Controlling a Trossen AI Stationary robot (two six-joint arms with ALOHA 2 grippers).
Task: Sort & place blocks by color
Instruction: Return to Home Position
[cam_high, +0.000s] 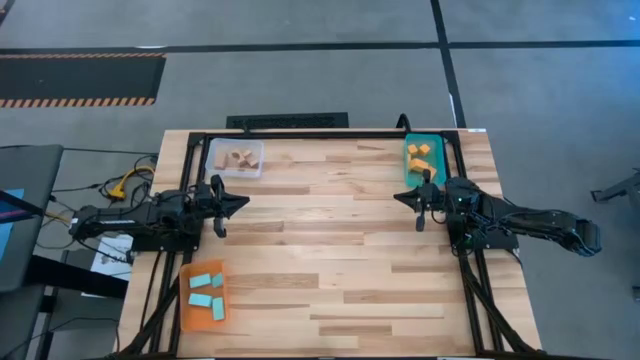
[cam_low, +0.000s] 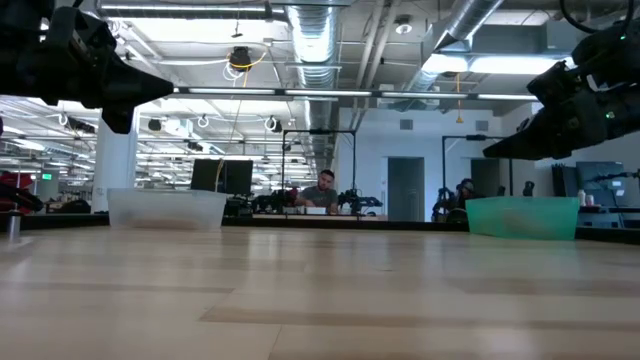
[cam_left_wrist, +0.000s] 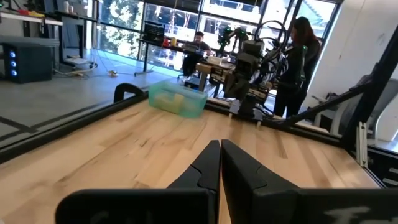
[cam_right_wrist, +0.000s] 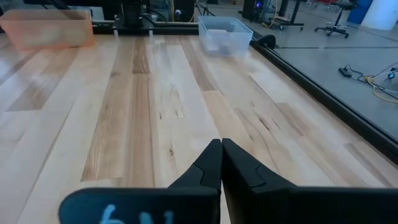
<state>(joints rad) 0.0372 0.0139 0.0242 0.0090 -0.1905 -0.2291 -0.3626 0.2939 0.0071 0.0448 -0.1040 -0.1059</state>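
The blocks lie sorted in three trays. Several tan wood blocks (cam_high: 240, 157) sit in the clear tray (cam_high: 236, 158) at the far left. Several orange blocks (cam_high: 422, 158) sit in the teal tray (cam_high: 424, 161) at the far right. Several light blue blocks (cam_high: 205, 292) sit in the orange tray (cam_high: 203, 295) near the left edge. My left gripper (cam_high: 243, 201) hovers shut above the table's left side, pointing right. My right gripper (cam_high: 399, 196) hovers shut above the right side, pointing left. Both hold nothing.
The wooden tabletop (cam_high: 330, 250) between the two grippers is bare. A black frame (cam_high: 300, 133) runs along the table's far and side edges. People sit and stand at desks in the room beyond the table (cam_low: 322, 190).
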